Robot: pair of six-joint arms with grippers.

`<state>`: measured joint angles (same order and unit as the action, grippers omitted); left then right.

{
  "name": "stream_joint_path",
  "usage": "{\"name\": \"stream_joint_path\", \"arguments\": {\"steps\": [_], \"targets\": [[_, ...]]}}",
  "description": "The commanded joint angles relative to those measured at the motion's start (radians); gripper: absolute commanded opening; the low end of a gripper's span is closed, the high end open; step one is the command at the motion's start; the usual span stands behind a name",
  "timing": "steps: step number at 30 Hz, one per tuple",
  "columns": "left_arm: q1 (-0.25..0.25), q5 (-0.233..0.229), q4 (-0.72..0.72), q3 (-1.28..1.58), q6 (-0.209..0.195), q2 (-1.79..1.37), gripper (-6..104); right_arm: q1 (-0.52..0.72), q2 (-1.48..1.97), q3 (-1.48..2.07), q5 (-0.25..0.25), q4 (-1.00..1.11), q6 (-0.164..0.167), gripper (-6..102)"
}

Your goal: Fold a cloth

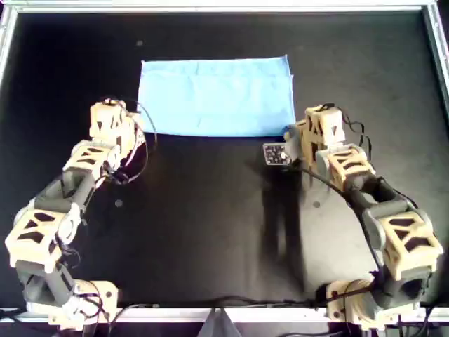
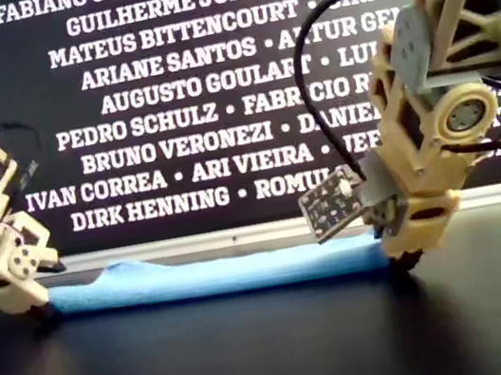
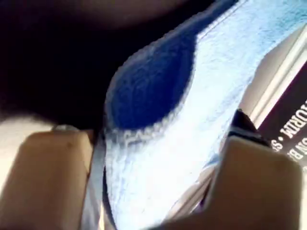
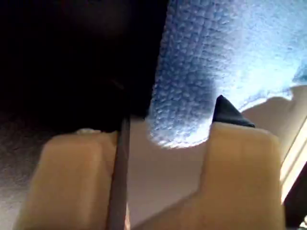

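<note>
The light blue cloth [image 1: 217,95] lies flat as a wide rectangle on the far half of the black mat, and it shows as a low strip in the exterior view [image 2: 208,276]. One arm's gripper [image 1: 137,132] stands at the cloth's near left corner in the overhead view, the other arm's gripper [image 1: 293,133] at its near right corner. The wrist views do not show which arm is which. My first gripper [image 3: 156,139] has its jaws apart with the cloth's edge [image 3: 230,72] between them. My second gripper [image 4: 156,129] has its jaws apart around a cloth corner [image 4: 216,48].
A metal rail [image 1: 224,8] frames the black mat. A dark banner with white names [image 2: 171,114] stands behind the far rail. A small light board [image 1: 276,153] hangs on the arm at the overhead view's right. Both arm bases sit at the near edge.
</note>
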<state>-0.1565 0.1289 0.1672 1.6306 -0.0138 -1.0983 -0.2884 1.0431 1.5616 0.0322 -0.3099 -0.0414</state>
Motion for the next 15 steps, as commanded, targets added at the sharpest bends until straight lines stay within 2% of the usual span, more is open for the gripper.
{"name": "stream_joint_path", "arguments": {"steps": [1,10,13,15], "targets": [[0.002,-0.005,0.002,-0.020,0.005,0.002,89,-0.006,0.011,-0.106,0.009,0.011,-0.003,70],[0.000,-0.003,0.005,-0.026,0.006,0.002,89,-0.006,0.009,-0.114,0.011,0.011,-0.003,70],[0.000,-0.003,0.005,-0.026,0.006,0.002,86,-0.006,0.009,-0.114,0.011,0.011,-0.003,64],[0.000,-0.003,0.005,-0.026,0.006,0.002,79,-0.006,0.009,-0.114,0.011,0.011,-0.003,57]]}}
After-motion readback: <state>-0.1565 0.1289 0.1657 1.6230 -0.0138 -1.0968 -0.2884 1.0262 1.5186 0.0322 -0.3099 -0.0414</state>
